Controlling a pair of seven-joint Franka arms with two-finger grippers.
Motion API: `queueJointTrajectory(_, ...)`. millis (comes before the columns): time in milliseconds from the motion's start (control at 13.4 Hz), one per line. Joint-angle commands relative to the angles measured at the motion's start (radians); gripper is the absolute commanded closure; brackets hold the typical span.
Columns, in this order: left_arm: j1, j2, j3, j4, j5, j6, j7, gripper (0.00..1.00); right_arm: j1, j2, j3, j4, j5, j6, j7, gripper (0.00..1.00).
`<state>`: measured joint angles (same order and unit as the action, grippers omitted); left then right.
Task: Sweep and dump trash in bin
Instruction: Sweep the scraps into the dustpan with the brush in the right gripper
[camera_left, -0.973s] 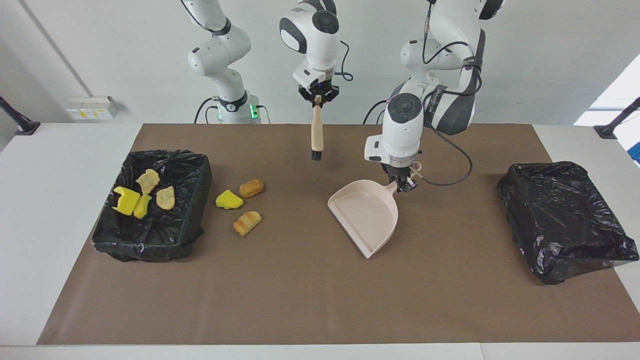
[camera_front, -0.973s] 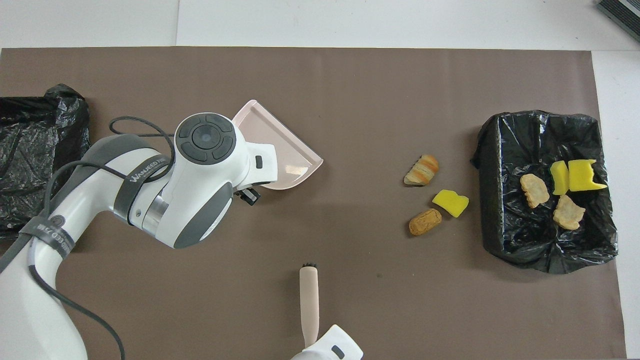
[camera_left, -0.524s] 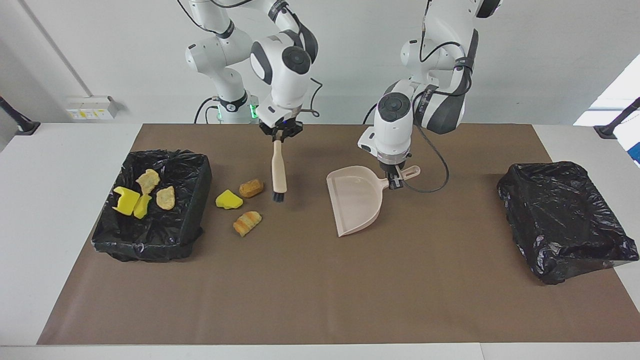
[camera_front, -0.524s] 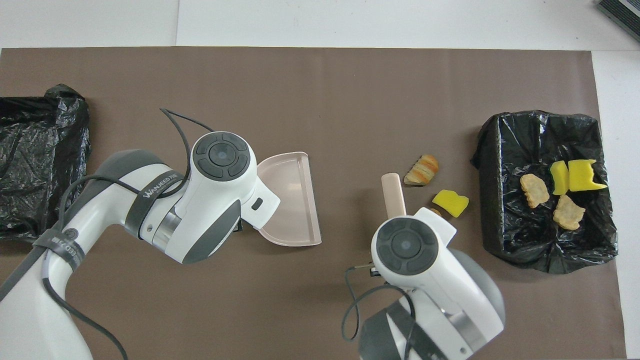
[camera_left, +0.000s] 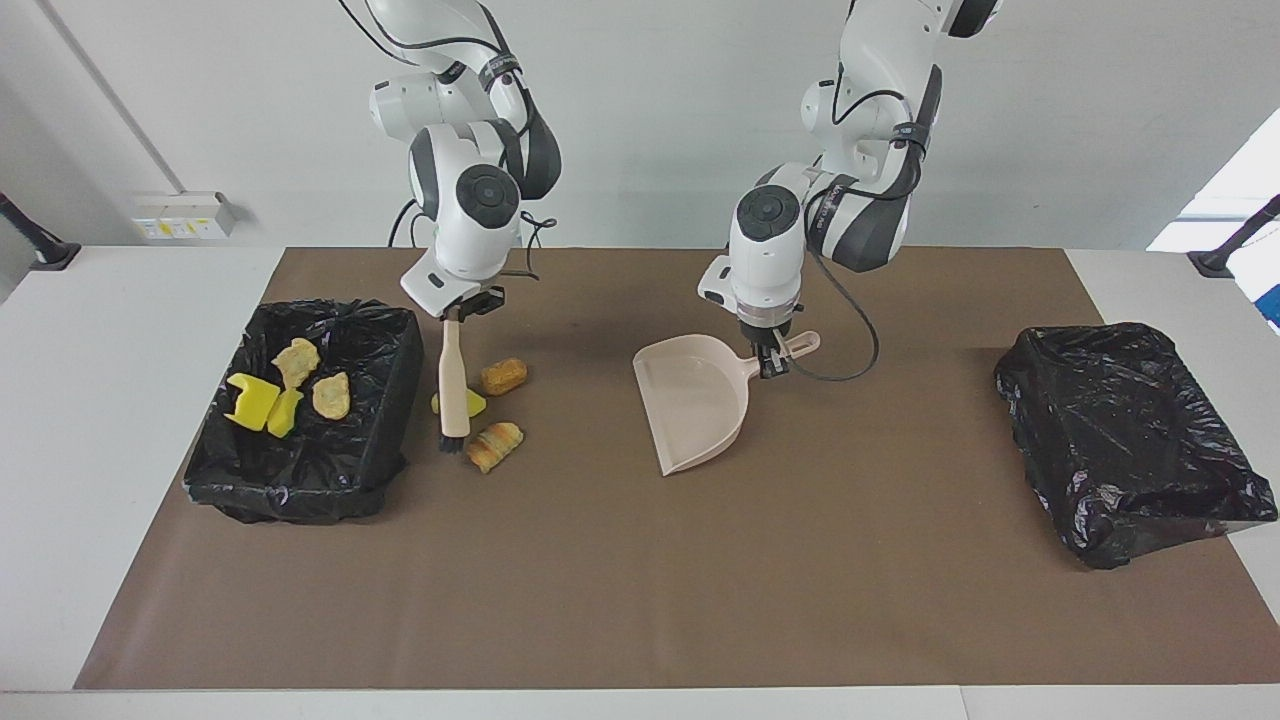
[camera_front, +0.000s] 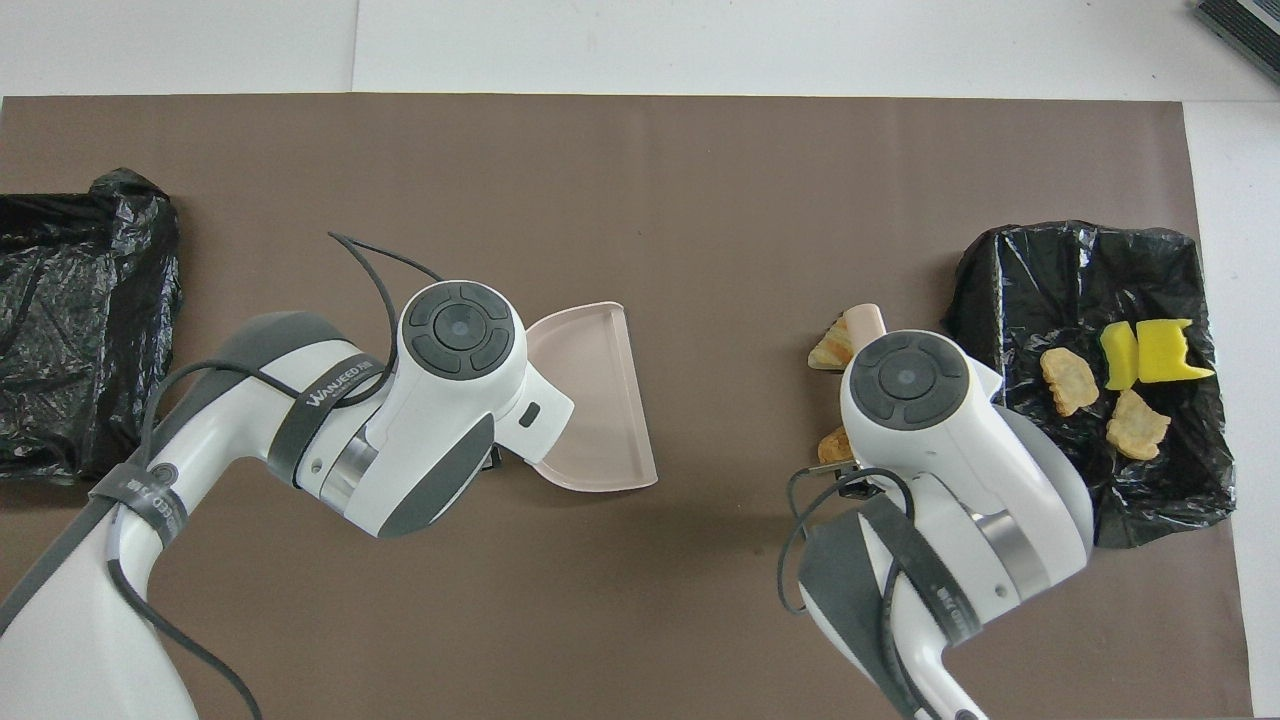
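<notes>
While three pieces of trash (camera_left: 487, 405) lie on surface (camera_left: 640, 600) beside bin (camera_left: 380, 440), right gripper (camera_left: 456, 308) clamps brush (camera_left: 452, 385) handle, bristles down between bin and trash. Left gripper (camera_left: 768, 362) clamps dustpan (camera_left: 692, 402) handle, pan well apart. Advice: close dustpan gap first, mouth flat on surface; then sweep away from bin with short strokes.

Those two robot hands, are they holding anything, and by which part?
The right gripper holds the brush by the top of its handle, bristles down. The left gripper holds the dustpan by its handle.
</notes>
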<state>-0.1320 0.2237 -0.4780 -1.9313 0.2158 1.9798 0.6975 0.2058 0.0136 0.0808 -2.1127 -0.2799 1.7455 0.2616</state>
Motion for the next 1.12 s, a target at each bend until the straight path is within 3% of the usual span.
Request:
queueJointTrajectory(0,-0.009,0.005,-0.004,-0.021,0.002,0.028,-0.030,1.00,-0.013,0.025,0.020,-0.038,-0.002,0.072,-0.019,1.00)
queueJointTrajectory(674,-0.026,0.002,-0.004,-0.052,0.002,0.051,-0.052,1.00,0.132,0.025,0.025,-0.012,0.507,0.089,-0.182,1.00)
queueJointTrajectory(1048,-0.028,-0.012,-0.004,-0.075,0.004,0.044,-0.050,1.00,0.158,0.035,0.025,0.022,0.776,0.138,-0.188,1.00)
